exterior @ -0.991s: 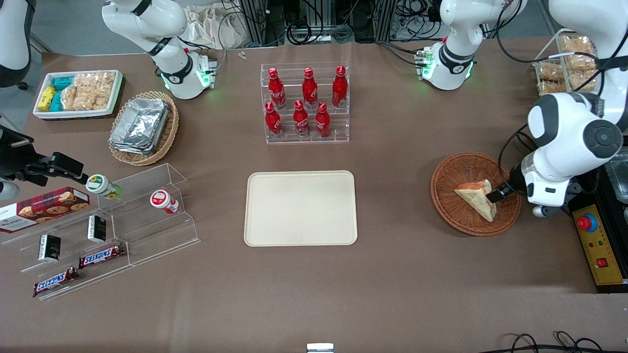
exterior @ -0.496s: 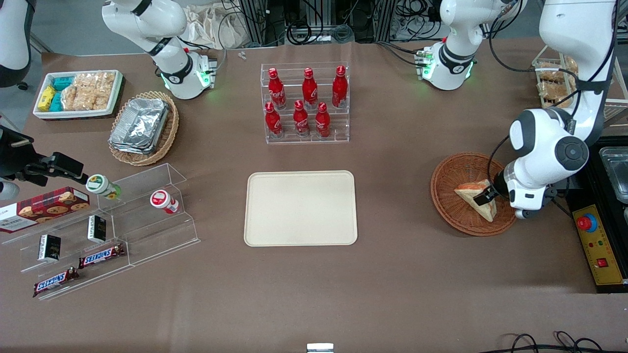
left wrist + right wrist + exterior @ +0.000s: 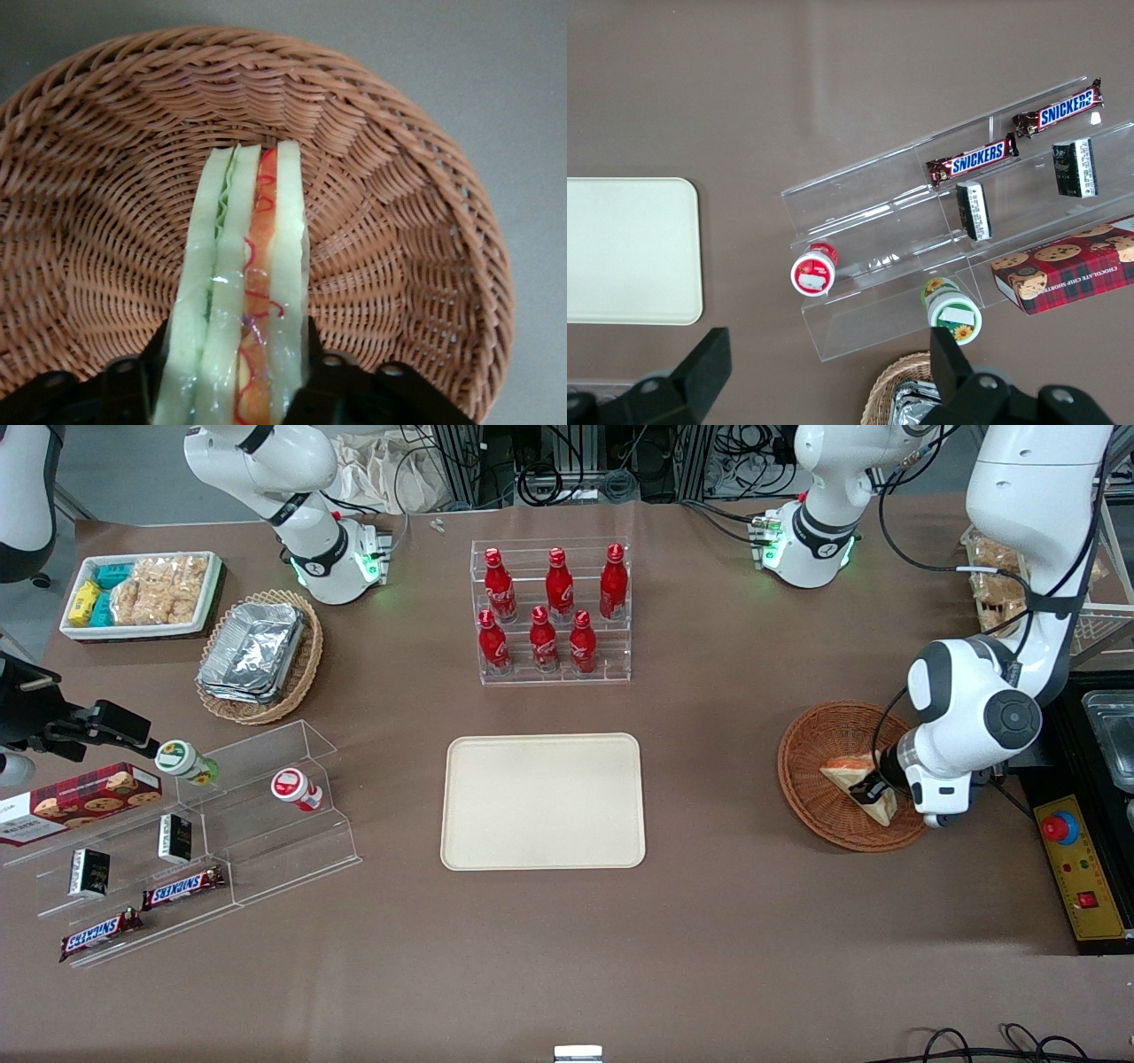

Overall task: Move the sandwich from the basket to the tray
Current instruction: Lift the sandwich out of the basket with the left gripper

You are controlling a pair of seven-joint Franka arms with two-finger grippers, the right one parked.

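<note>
The sandwich (image 3: 852, 776), a pale wedge in clear wrap with orange-red and green filling, lies in the round reddish-brown wicker basket (image 3: 819, 731) at the working arm's end of the table. My gripper (image 3: 873, 789) is down in the basket, open, and its black fingers (image 3: 314, 335) straddle the sandwich (image 3: 244, 283) closely, one on each bread face. The basket's woven wall (image 3: 399, 221) curves around the wedge. The cream-beige tray (image 3: 542, 801) sits bare at the table's middle, toward the parked arm from the basket, and its corner shows as the tray (image 3: 629, 248) in the right wrist view.
A clear rack of red bottles (image 3: 551, 611) stands farther from the camera than the tray. A yellow control box with a red button (image 3: 1076, 868) lies beside the basket at the table's edge. Acrylic snack shelves (image 3: 204, 824), a foil-container basket (image 3: 257, 655) and a white snack tray (image 3: 142, 593) are at the parked arm's end.
My gripper has come down over the sandwich until its fingers flank the wedge. The sandwich and basket have stayed in place.
</note>
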